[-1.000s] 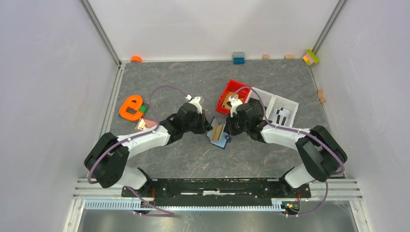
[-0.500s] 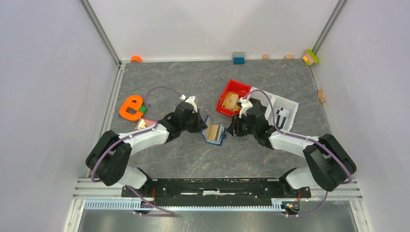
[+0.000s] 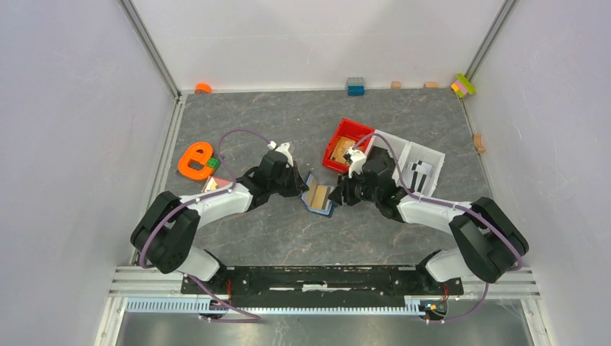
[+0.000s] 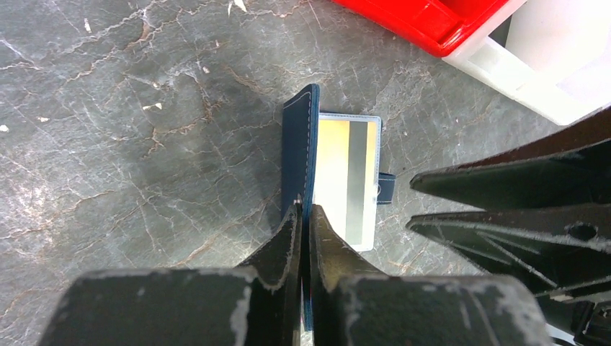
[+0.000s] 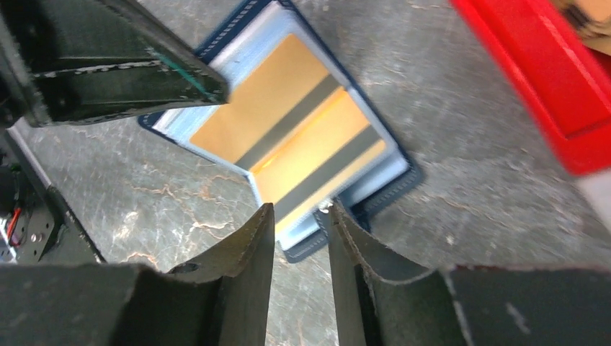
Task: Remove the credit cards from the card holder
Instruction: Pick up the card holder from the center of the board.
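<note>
The card holder lies open at mid-table, navy outside and light blue inside. Its left flap stands upright, and my left gripper is shut on that flap's edge. Two copper-tan credit cards with grey stripes sit in its pockets, one on the raised flap and one on the flat half. My right gripper is open just off the flat half's outer edge, by the snap tab, holding nothing. Another pinkish card lies on the table at the left.
A red tray holding a wooden block and a white tray stand right behind the right gripper. An orange letter e and a green block lie at the left. Small bricks line the back wall.
The right gripper opened and let go of the card holder, drew back to the right, then came back close. The holder now lies opened wider, its left flap still pinched by the left gripper.
</note>
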{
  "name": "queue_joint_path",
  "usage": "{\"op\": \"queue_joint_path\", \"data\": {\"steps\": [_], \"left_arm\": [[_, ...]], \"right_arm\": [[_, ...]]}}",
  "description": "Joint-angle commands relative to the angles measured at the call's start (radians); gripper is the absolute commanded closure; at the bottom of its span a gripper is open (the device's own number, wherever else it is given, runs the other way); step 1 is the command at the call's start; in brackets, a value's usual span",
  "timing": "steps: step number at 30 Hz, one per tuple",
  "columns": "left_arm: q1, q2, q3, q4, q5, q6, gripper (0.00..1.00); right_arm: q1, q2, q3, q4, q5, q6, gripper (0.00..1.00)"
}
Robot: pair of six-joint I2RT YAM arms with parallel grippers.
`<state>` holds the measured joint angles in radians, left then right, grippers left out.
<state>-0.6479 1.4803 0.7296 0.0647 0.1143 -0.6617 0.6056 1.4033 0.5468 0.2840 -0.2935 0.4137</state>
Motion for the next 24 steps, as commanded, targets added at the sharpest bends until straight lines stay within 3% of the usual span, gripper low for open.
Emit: {"op": "queue_joint_path", "data": {"steps": [1, 4, 8, 12, 18, 21, 24], "left_arm": [[0.008, 0.021, 0.011, -0.004, 0.025, -0.027, 0.9], [0.011, 0.024, 0.013, -0.007, 0.028, -0.025, 0.84], [0.011, 0.027, 0.011, 0.002, 0.066, -0.027, 0.5], [0.011, 0.038, 0.008, 0.015, 0.085, -0.018, 0.37], [0.011, 0.134, 0.05, -0.006, 0.087, -0.011, 0.41], [0.012, 0.193, 0.085, -0.029, 0.09, -0.007, 0.53], [0.014, 0.218, 0.096, -0.028, 0.101, -0.009, 0.75]], "right_arm": [[0.042, 0.046, 0.078, 0.037, -0.064, -0.036, 0.65], [0.06, 0.076, 0.097, 0.029, -0.065, -0.039, 0.68], [0.062, 0.133, 0.134, -0.019, -0.067, -0.045, 0.7], [0.064, 0.184, 0.161, -0.045, -0.08, -0.049, 0.71], [0.065, 0.177, 0.166, -0.08, -0.019, -0.055, 0.73], [0.065, 0.125, 0.145, -0.079, 0.037, -0.058, 0.73], [0.065, 0.059, 0.114, -0.077, 0.104, -0.062, 0.71]]}}
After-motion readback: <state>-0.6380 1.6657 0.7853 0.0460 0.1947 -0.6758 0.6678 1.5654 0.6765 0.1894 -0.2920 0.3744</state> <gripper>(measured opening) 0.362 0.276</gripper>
